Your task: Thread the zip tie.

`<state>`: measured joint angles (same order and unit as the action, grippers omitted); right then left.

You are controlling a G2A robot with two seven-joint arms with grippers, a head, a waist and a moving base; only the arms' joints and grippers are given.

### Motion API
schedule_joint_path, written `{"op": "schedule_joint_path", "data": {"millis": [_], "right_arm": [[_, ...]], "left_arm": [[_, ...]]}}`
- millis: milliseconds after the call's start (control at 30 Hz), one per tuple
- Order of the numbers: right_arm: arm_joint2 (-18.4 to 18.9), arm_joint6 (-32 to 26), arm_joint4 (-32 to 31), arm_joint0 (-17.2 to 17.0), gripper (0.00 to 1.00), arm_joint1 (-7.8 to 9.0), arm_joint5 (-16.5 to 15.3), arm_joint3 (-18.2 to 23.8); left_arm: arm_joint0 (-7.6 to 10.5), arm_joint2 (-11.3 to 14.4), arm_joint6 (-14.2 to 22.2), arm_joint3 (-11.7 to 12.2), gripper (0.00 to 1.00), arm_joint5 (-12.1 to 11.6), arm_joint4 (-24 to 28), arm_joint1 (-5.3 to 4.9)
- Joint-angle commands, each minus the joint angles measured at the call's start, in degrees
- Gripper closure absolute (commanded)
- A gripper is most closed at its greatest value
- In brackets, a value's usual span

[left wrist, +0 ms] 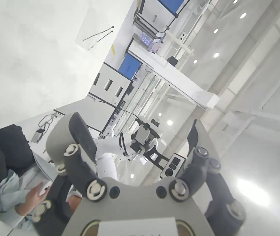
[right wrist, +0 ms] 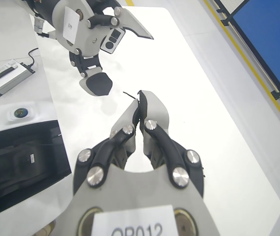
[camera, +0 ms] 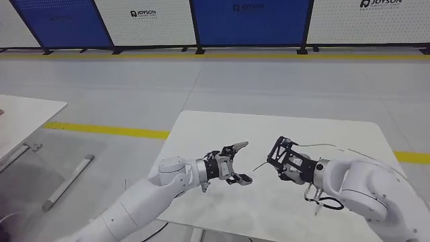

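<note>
The right gripper point(right wrist: 139, 99), grey metal with black linkages, has its fingers pinched together on a thin black plastic zip tie point(right wrist: 129, 95). A short end of the tie pokes out just past the fingertips, above the white rectangular table point(right wrist: 203, 104). The left gripper point(right wrist: 124, 62) faces it, spread wide and holding nothing. Its black-padded finger point(right wrist: 98, 84) sits near the tie's free end, apart from it.
</note>
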<state>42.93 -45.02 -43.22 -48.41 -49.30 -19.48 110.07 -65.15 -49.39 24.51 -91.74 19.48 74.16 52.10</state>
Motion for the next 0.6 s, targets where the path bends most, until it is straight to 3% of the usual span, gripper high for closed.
{"op": "schedule_joint_path", "data": {"millis": [0,200,267,333,400,467,567], "right_arm": [[0.04,-0.03,-0.02,-0.04,1.0,0.0,0.0,0.02],[0.04,-0.03,-0.02,-0.04,1.0,0.0,0.0,0.02],[0.04,-0.03,-0.02,-0.04,1.0,0.0,0.0,0.02],[0.04,-0.03,-0.02,-0.04,1.0,0.0,0.0,0.02],[0.04,-0.03,-0.02,-0.04,1.0,0.0,0.0,0.02],[0.04,-0.03,-0.02,-0.04,1.0,0.0,0.0,0.02],[0.04,-0.03,-0.02,-0.04,1.0,0.0,0.0,0.02]], "left_arm": [[-0.4,-0.32,-0.01,-0.1,0.0,0.0,-0.35,0.02],[-0.53,-0.33,-1.51,-0.79,0.0,-0.52,-0.81,0.17],[-0.41,0.76,0.17,-1.28,0.0,0.0,3.0,0.44],[0.97,2.35,1.85,-0.24,0.0,0.0,7.67,0.52],[3.35,3.67,-1.18,0.74,0.0,0.0,9.63,0.66],[4.93,4.08,-7.24,1.0,0.0,0.0,10.24,1.03],[5.12,4.11,-8.06,0.87,0.0,-0.08,10.09,1.1]]}}
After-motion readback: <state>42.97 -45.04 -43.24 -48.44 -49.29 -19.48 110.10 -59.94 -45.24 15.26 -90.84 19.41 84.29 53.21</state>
